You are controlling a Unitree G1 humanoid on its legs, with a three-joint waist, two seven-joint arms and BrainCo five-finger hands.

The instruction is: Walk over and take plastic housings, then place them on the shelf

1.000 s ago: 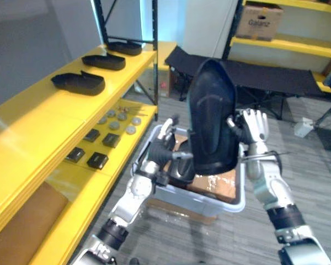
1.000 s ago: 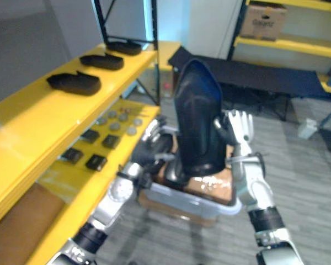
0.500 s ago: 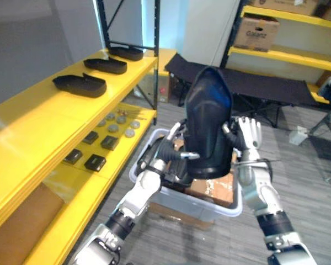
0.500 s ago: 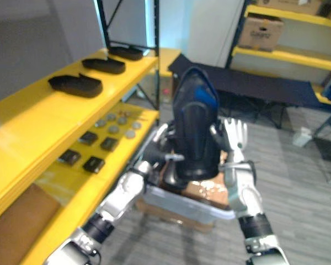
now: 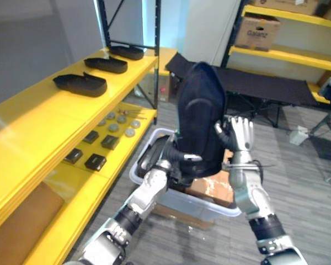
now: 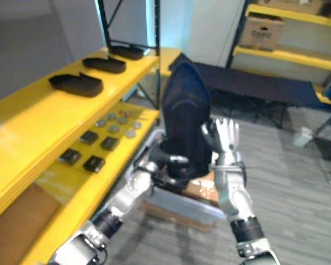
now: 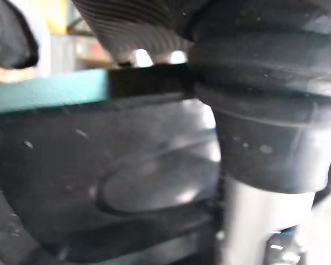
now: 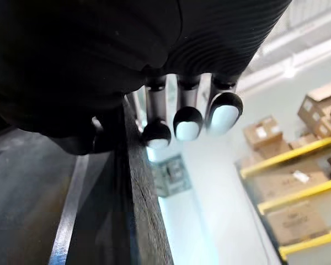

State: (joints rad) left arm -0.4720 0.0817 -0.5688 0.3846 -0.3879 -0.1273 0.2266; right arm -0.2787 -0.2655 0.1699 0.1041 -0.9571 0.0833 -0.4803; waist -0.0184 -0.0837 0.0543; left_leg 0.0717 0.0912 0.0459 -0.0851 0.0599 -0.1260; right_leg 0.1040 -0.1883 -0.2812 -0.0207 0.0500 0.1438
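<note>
Over the grey bin point(image 5: 134, 171), beside the yellow shelf point(image 5: 38, 124): black plastic housing point(image 5: 201, 110) held upright.
I see my right hand point(image 5: 238, 135) flat against its right edge, fingers straight and slightly spread; my left hand point(image 5: 174, 159) sits at its lower left side; how it grips, I cannot tell.

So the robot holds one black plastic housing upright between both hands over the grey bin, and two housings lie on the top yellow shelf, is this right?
Not quite. The left eye view shows three housings on the top yellow shelf, not two: near housing, middle housing, far housing. The rest holds: held housing upright between left hand and right hand, over the grey bin.
</note>
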